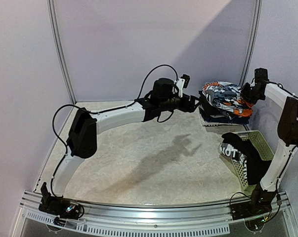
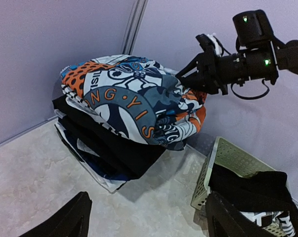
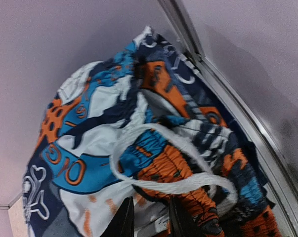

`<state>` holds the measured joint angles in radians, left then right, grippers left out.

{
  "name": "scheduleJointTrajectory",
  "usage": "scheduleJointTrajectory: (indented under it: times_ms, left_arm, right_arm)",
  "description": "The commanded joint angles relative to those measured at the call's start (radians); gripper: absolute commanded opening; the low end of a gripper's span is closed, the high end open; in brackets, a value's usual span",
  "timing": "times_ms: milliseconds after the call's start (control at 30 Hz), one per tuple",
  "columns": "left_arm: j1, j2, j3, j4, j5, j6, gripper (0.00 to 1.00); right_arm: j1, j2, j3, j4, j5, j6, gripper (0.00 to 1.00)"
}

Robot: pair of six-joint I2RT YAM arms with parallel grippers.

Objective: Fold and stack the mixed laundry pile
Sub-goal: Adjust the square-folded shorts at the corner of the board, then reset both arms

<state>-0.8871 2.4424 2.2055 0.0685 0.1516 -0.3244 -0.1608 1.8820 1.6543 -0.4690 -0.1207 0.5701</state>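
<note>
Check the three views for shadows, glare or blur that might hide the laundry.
Top external view: an arm's shadow lies on the table, glare streaks the near rail, yet the printed garment is readable. Left wrist view: sharp and evenly lit, the print crisp. Right wrist view: very close, the print slightly soft, the right gripper's fingers in dark silhouette.

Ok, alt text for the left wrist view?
An orange, blue, white and black graphic-print garment tops a stack of dark folded clothes, the right gripper at its far side. A pale plastic lattice basket sits lower right.
</note>
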Motion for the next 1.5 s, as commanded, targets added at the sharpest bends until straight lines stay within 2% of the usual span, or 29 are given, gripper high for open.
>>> scheduleJointTrajectory:
  times_ms: [0, 167, 400, 633, 1033, 1467]
  left_arm:
    - [0.012, 0.108, 0.144, 0.039, 0.099, -0.054, 0.82]
    - [0.020, 0.203, 0.240, 0.144, 0.139, -0.123, 0.82]
    - [0.024, 0.173, 0.151, 0.192, 0.153, -0.140, 0.81]
    - [0.037, 0.032, -0.063, 0.229, 0.134, -0.107, 0.79]
    - [0.038, -0.319, -0.545, 0.277, 0.016, 0.010, 0.79]
    - [0.037, -0.594, -0.944, 0.243, -0.073, 0.061, 0.81]
  right_arm:
    - [-0.025, -0.072, -0.123, 0.002, 0.043, -0.008, 0.26]
    - [-0.033, -0.124, -0.203, 0.056, 0.033, -0.007, 0.26]
    - [-0.044, -0.059, -0.205, 0.130, -0.055, 0.010, 0.27]
    - [-0.031, -0.125, -0.165, 0.092, -0.084, -0.012, 0.31]
    - [0.150, -0.326, -0.144, -0.031, -0.005, -0.090, 0.47]
    - [0.388, -0.587, -0.370, -0.175, 0.155, -0.124, 0.53]
